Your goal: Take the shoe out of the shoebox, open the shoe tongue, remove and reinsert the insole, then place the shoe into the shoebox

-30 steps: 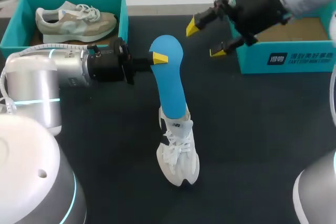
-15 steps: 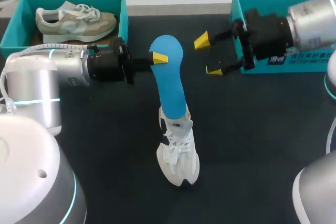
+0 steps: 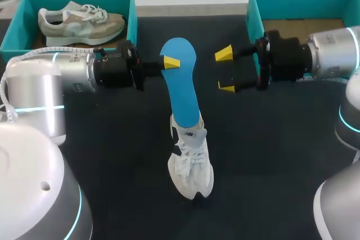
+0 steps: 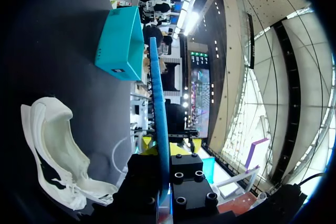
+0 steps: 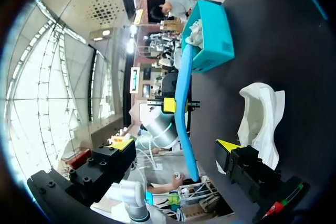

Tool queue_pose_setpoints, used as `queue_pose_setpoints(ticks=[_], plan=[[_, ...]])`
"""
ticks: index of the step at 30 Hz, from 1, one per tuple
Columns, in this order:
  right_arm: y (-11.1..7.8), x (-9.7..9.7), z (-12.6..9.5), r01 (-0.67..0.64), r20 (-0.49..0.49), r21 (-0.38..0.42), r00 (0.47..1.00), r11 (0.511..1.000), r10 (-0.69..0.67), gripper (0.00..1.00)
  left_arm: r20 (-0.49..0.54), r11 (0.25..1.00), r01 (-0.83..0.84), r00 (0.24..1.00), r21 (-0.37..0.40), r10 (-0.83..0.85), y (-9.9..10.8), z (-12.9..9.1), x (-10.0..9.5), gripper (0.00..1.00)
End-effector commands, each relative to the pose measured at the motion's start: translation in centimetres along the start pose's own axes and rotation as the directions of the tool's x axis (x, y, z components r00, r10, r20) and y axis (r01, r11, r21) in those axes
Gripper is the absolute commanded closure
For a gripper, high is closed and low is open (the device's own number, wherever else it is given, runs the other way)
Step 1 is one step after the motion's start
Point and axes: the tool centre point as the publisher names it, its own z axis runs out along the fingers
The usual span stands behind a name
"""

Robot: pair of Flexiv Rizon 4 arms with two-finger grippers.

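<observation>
Insole [image 3: 183, 82] looked thin, light and bendy. Left hand [image 3: 169, 62] was clamped on its upper edge. Right hand [image 3: 225, 71] stood wide open and empty just beside it. Best second grip was probably mid-length.

Silver arms [image 3: 67, 74], black yellow-tipped end effectors [image 3: 226, 71]

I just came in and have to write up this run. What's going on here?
The left gripper is shut on the upper end of a blue insole. The insole is held in the air above a white shoe that sits on the table. The right gripper is open beside the insole and does not touch it. A second shoe lies in the left shoebox.
</observation>
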Motion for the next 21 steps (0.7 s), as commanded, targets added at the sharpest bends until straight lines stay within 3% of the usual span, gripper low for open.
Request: queue_pose_setpoints(ticks=[1, 21], plan=[[0.81, -0.02, -0.40, -0.007, 0.020, 0.000, 1.000, 1.000, 0.007, 0.00, -0.001, 1.000, -0.001, 1.000, 0.001, 0.001, 0.07, 0.00, -0.09, 1.00], [1.14, 0.19, -0.78, 0.000, -0.010, -0.019, 1.000, 1.000, -0.001, 0.00, -0.001, 1.000, -0.001, 1.000, 0.001, 0.001, 0.07, 0.00, -0.09, 1.00]])
